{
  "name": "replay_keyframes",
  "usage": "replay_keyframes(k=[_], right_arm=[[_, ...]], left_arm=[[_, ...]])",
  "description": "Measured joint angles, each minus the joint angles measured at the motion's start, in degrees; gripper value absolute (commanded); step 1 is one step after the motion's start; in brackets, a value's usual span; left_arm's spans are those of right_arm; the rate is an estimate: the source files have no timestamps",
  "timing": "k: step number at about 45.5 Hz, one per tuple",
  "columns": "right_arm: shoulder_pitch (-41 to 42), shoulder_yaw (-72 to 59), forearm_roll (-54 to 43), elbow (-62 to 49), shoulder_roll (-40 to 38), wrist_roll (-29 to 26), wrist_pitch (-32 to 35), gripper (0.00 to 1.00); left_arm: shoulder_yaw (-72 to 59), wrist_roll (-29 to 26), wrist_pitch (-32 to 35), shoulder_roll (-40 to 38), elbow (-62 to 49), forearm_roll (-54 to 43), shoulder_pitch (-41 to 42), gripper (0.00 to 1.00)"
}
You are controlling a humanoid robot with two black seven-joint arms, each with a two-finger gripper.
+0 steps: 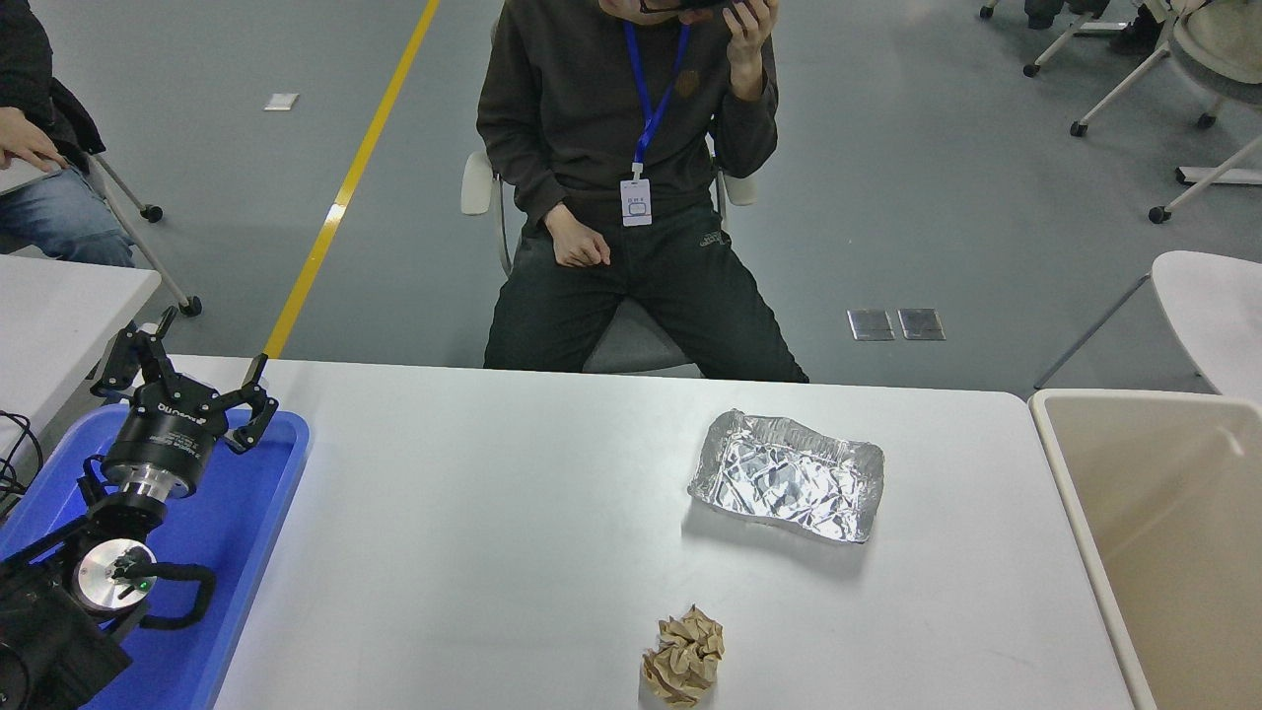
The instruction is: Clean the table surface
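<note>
1. The wide white matte table [513, 532] fills the lower part of the view, its far edge running in front of a seated person in dark clothes [621, 187].
2. A beige open bin [1173, 532] stands just beside the table's right end.
3. A blue plastic tray [232, 552] lies on the table's left end.
4. The left arm's black tool [187, 380] hangs over that tray, fingers spread wide, gripping nothing. The right arm is out of sight.
5. A crumpled silver foil tray [786, 476] rests right of centre.
6. A crumpled brown paper ball [684, 657] sits at the near edge, apart from the foil.
</note>
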Motion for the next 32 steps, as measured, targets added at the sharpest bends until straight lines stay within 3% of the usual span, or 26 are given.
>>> replay_keyframes(k=[17,32], right_arm=[[2.29,16.26,7.05,5.1,-0.65,-0.11,0.26,0.99],[2.29,43.09,8.3,11.72,-1.37,0.12,0.9,0.99]], left_arm=[[-0.05,0.0,0.0,0.02,0.01,0.0,0.0,1.0],[-0.03,-0.01,-0.03,0.01,0.0,0.0,0.0,1.0]])
